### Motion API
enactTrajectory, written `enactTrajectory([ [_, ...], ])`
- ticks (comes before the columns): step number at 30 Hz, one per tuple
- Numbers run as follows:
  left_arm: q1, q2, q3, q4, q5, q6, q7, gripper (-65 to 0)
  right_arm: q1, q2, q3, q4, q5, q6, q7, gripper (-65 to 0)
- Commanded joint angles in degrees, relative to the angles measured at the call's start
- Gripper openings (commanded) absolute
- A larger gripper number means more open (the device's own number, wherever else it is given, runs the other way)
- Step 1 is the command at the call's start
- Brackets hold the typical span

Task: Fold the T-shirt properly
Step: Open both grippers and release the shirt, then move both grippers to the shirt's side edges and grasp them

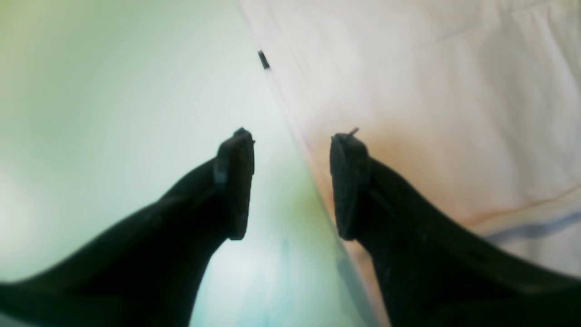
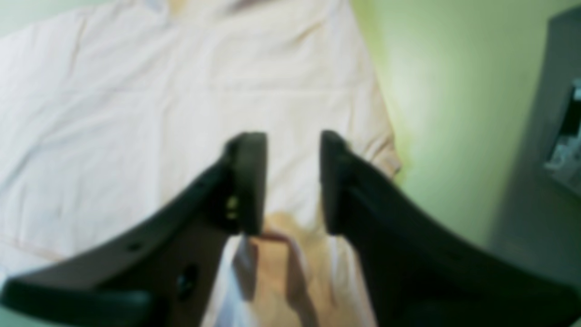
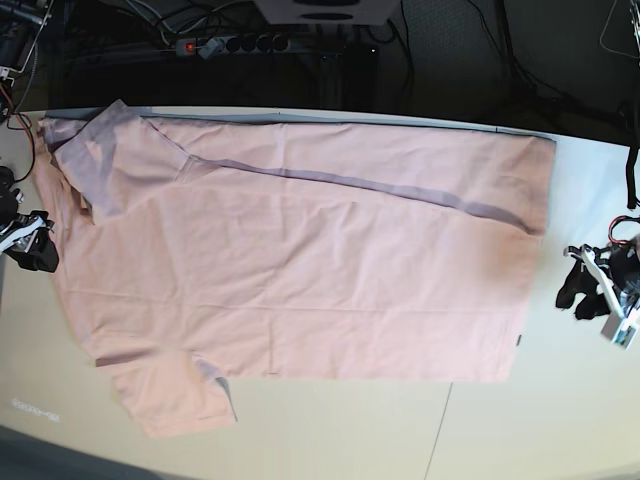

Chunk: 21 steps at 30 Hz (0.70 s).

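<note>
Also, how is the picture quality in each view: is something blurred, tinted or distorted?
Left wrist view: soft, with a green tint on the table; the left pincer is a dark silhouette. Right wrist view: the most blurred, the T-shirt washed out pale and the right pincer out of focus. Base view: sharpest and evenly lit, though the far table edge curves like a wide lens.

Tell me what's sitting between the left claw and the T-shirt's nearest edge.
Nothing: in the base view, only bare table separates the left claw from the T-shirt.
</note>
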<state>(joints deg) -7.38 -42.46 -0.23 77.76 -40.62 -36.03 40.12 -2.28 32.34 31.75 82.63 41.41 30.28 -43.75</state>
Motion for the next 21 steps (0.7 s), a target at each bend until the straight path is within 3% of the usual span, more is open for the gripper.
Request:
enactTrajectory([
  [1,-4.61,-1.01,2.01,-2.89,-0.74,-0.22,-2.03,-34.4,1.77,1.55,0.46,-0.63,0.87,1.18,1.25,-41.2],
  [5,-16.00,1.18,12.55,-16.92,-2.21,-0.72,-4.85,-30.9,3.85,1.64,0.46,-5.60,1.53,1.16,1.27,-41.0],
  [9,-21.94,3.54,15.69,-25.97,-3.08,-0.68,-4.50,-29.3,3.80,1.64,0.46,-7.65,2.08,1.18,1.14,-41.0],
  [14,-23.10,4.55,15.63,-27.10,-6.51,-0.68,1.25,-29.4,3.82,1.64,0.46,-7.82,1.60,1.18,1.07,-41.0],
  [21,-23.08,6.10,15.63,-23.69,-5.62,-0.68,3.04,-29.4,3.67,1.57,0.46,-7.82,1.49,1.18,1.03,-42.0],
])
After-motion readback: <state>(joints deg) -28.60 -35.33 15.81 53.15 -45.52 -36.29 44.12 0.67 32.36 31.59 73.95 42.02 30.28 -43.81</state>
